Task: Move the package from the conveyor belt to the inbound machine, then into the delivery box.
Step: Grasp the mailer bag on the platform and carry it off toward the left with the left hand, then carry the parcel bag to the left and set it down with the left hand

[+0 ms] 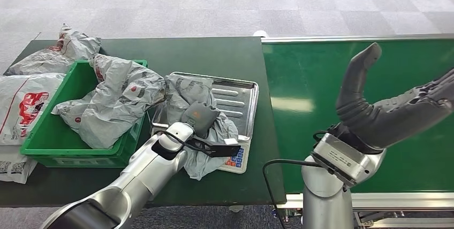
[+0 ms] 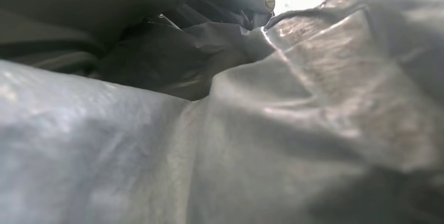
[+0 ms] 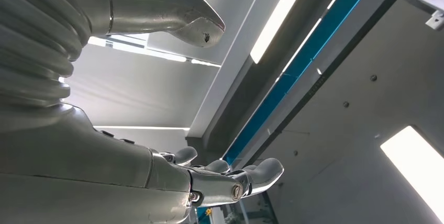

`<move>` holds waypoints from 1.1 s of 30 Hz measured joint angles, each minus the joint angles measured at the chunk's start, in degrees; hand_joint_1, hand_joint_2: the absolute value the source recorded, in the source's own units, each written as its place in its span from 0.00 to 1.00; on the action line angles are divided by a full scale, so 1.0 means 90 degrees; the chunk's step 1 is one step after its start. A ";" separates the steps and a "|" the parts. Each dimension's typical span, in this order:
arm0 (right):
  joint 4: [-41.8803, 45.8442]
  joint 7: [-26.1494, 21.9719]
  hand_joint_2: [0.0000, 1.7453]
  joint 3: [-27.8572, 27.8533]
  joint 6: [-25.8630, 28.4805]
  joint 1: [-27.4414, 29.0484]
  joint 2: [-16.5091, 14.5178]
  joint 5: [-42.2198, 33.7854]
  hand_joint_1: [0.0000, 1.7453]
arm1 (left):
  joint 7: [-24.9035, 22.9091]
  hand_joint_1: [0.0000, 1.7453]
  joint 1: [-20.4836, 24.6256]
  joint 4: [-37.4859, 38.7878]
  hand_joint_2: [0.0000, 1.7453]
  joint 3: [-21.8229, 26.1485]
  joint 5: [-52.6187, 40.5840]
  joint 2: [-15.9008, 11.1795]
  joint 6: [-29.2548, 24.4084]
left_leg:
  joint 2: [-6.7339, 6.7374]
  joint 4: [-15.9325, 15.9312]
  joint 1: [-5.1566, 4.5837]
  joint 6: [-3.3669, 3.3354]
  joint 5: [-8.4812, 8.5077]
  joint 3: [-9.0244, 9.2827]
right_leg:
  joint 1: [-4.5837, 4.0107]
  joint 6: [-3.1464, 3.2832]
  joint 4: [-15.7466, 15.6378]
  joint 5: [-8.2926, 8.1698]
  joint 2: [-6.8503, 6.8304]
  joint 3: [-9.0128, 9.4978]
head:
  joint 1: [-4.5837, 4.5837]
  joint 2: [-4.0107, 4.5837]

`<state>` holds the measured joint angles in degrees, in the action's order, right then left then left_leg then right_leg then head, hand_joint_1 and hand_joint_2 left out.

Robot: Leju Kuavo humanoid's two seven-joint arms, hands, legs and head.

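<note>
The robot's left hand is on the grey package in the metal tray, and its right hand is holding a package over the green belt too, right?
Not quite. The head view shows the right hand holding nothing, its fingers spread above the green conveyor belt. The rest is right: the left hand rests on the grey package in the metal tray.

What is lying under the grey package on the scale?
Under the package is the steel tray of the scale. The left hand rests on the package. The covered part of the tray cannot be seen.
</note>
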<state>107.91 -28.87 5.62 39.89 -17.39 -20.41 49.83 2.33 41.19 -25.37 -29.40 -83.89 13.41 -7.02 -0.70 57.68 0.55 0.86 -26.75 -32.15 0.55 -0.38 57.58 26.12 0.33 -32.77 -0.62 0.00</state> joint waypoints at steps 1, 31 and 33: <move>0.0000 -0.0002 1.00 -0.0001 0.0000 0.0000 0.0000 0.0000 0.00 | 0.0014 1.00 -0.0006 -0.0001 1.00 0.0000 0.0000 -0.0006 -0.0107 | 0.0000 0.0000 0.0000 0.0000 0.0000 -0.0003 | 0.0000 0.0000 0.0000 0.0000 0.0000 -0.0003 | -0.0001 0.0000; -0.0055 -0.0261 1.00 -0.0168 0.0002 0.0086 0.0010 -0.0237 0.00 | 0.4195 1.00 -0.1204 -0.6151 1.00 0.6340 0.2910 0.0627 -0.3755 | 0.0017 0.0003 0.0004 0.0003 0.0011 -0.0086 | -0.0003 0.0004 0.0006 -0.0007 0.0015 -0.0087 | 0.0000 0.0000; -0.0058 -0.0175 1.00 -0.0169 0.0002 0.0087 0.0010 -0.0173 0.00 | 0.3985 1.00 -0.1225 -0.6494 1.00 0.6662 0.2001 0.0604 -0.3751 | 0.0017 0.0002 0.0003 0.0002 0.0010 -0.0085 | -0.0003 0.0004 0.0006 -0.0006 0.0016 -0.0090 | 0.0001 0.0000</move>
<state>107.38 -30.44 4.10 39.91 -16.60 -20.32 48.27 38.20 30.16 -83.81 30.56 -65.88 18.85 -40.77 -0.55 57.71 0.57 0.87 -26.67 -32.91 0.53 -0.34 57.63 26.06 0.48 -33.58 -0.61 0.00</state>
